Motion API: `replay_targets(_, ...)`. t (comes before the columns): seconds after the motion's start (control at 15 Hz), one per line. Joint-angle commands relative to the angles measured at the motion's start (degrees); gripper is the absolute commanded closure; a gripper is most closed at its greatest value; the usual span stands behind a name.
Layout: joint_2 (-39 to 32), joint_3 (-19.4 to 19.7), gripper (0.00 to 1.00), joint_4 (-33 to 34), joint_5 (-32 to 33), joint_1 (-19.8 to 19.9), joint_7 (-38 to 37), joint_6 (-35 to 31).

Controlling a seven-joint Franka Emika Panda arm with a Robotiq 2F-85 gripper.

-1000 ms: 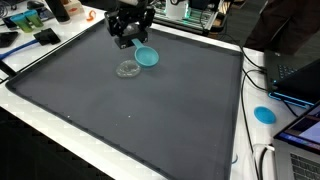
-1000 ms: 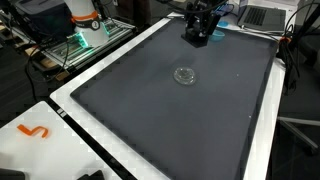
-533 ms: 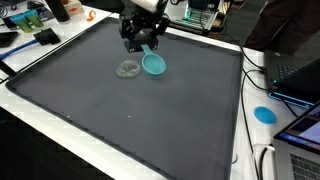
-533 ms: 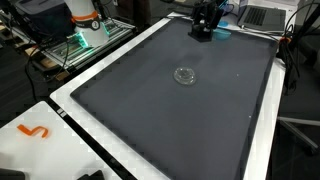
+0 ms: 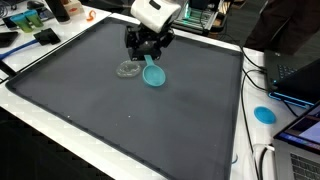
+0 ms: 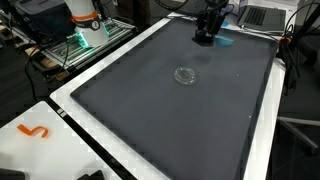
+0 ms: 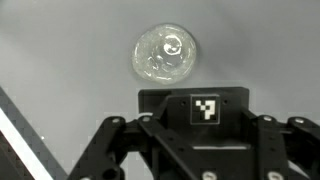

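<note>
Two small things near gripper [image 5: 148,54]. In an exterior view: appears pinched on black block fixed to stem of teal scoop [image 5: 155,75], bowl hanging at 5 o'clock; clear lid [image 5: 127,69] flat on mat [image 5: 120,120], just beside at 8 o'clock. In an exterior view: teal scoop [image 6: 224,39] at 3 o'clock, clear lid [image 6: 185,75] at 7, apart. Wrist view: clear lid [image 7: 165,52] at 12 o'clock, fingertips on either side of black block. Looks mid-carry; calls next for firm grip, clearance from clear lid.

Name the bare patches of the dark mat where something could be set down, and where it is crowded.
Free: the wide mat between the clear lid and the near white border. Crowded: by the gripper and teal scoop.
</note>
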State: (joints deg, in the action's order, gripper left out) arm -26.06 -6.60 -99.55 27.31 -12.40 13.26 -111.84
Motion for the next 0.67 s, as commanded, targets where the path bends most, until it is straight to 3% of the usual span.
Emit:
replay_targets(0.0, -2.56, 0.72, 0.69, 3.24, 1.14, -1.34, -2.99, 2.82)
replay_targets(0.6, -5.33, 1.06, 0.69, 7.14, 0.97, -2.07, -4.81, 5.77)
